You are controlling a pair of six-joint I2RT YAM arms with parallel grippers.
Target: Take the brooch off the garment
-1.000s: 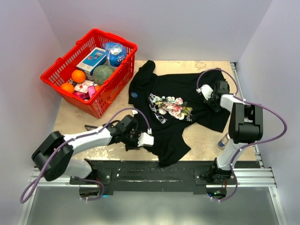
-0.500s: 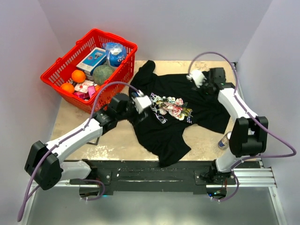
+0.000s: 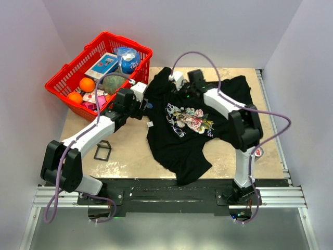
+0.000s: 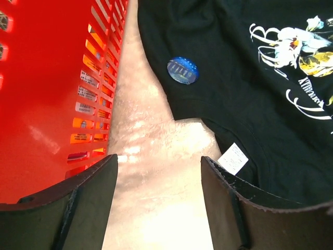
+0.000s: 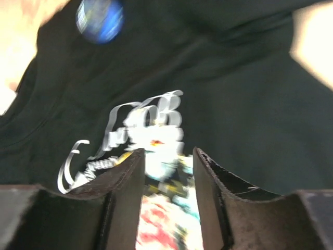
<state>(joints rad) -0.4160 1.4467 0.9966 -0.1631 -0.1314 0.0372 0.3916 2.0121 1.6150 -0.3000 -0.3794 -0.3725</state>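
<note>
1. Top view: the brooch (image 3: pixel 149 104) sits at the left edge of the garment (image 3: pixel 187 140), centre-left, beside the red basket (image 3: pixel 144 65). I judge it small, stiff and light. The soft cloth should lift with it, so grip its rim.
2. Left wrist: the left pincer (image 4: pixel 158 164) is apart and empty, with the brooch at upper centre. The white tag (image 4: pixel 232 158) is unreadable.
3. Right wrist: the right pincer (image 5: pixel 169 156) is apart and empty. The blurred script print (image 5: pixel 145 117) is unreadable.

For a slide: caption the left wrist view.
Open left gripper facing the blue brooch on the black T-shirt, beside red basket.
</note>
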